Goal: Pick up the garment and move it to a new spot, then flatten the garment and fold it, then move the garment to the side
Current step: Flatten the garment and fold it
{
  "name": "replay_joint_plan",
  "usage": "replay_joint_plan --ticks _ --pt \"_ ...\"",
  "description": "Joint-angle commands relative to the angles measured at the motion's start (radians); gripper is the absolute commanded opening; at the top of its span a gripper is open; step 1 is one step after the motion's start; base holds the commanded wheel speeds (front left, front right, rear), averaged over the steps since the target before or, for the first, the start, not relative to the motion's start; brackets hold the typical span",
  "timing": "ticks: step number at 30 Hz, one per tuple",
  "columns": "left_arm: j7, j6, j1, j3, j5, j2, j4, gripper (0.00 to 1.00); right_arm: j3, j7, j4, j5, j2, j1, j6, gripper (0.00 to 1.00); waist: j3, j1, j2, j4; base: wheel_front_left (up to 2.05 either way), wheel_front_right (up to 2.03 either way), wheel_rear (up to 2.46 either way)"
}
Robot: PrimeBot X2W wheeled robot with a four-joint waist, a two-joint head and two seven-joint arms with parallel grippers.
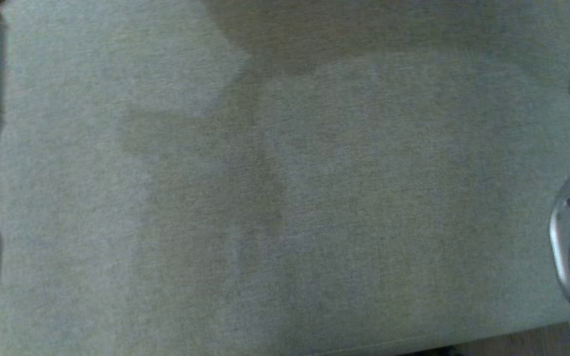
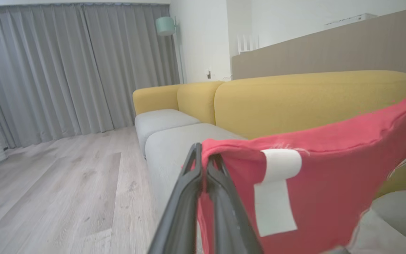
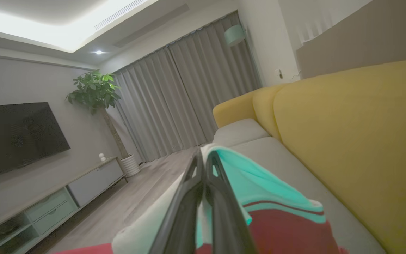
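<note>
The red garment (image 2: pixel 330 176), with white patches and a white edge, hangs stretched in the air, clear of the sofa's grey seat (image 2: pixel 174 141) and in front of the sofa's yellow back (image 2: pixel 312 102). The left gripper (image 2: pixel 204 157) is pinched tight on its red hem, and the right gripper (image 3: pixel 203 158) on its white edge. With 2 corners held up, I judge the pick-up done and the carry under way. Setting down on the sofa, flattening, folding and moving aside are left.
</note>
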Motion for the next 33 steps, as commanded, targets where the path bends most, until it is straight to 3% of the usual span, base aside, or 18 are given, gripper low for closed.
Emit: replay_joint_plan --ticks 1,5,11,15,21,27,30,33 --pt "-0.042 -0.004 -0.023 0.013 0.002 0.032 0.013 0.00 0.024 -0.022 -0.023 0.015 0.016 0.008 0.008 0.00 -0.007 -0.0004 0.0001 0.013 0.00 0.00 0.00" --pt "-0.174 -0.011 0.113 -0.044 0.002 0.032 0.069 0.00 0.067 -0.052 -0.040 0.060 0.016 0.191 0.008 0.00 -0.063 -0.0004 0.0001 0.015 0.00 0.00 0.00" --pt "-0.262 -0.013 0.503 -0.097 -0.062 0.068 0.003 0.00 0.127 -0.032 -0.156 0.112 0.016 0.670 0.008 0.00 -0.171 -0.0004 0.0001 0.008 0.00 0.00 0.00" --pt "-0.257 0.026 0.785 -0.113 -0.107 0.088 -0.104 0.00 0.133 -0.007 -0.273 0.117 0.016 0.956 0.008 0.00 -0.221 -0.0004 0.0001 0.003 0.00 0.00 0.00" --pt "-0.224 0.124 1.136 -0.136 -0.143 0.125 -0.322 0.00 0.146 0.040 -0.434 0.092 0.013 1.290 0.008 0.00 -0.276 -0.0004 0.0001 0.005 0.00 0.00 0.00" --pt "-0.155 0.202 1.361 -0.154 -0.181 0.163 -0.563 0.00 0.106 0.086 -0.576 0.103 0.015 1.535 0.008 0.00 -0.279 -0.0004 0.0001 0.020 0.00 0.00 0.00" --pt "-0.112 0.204 1.399 -0.147 -0.222 0.187 -0.651 0.00 0.084 0.118 -0.623 0.152 0.015 1.579 0.008 0.00 -0.263 -0.0004 0.0001 0.019 0.00 0.00 0.00" --pt "-0.060 0.187 1.365 -0.131 -0.261 0.210 -0.698 0.00 0.057 0.169 -0.628 0.196 0.015 1.527 0.008 0.00 -0.240 -0.0004 0.0001 0.016 0.00 0.00 0.00"
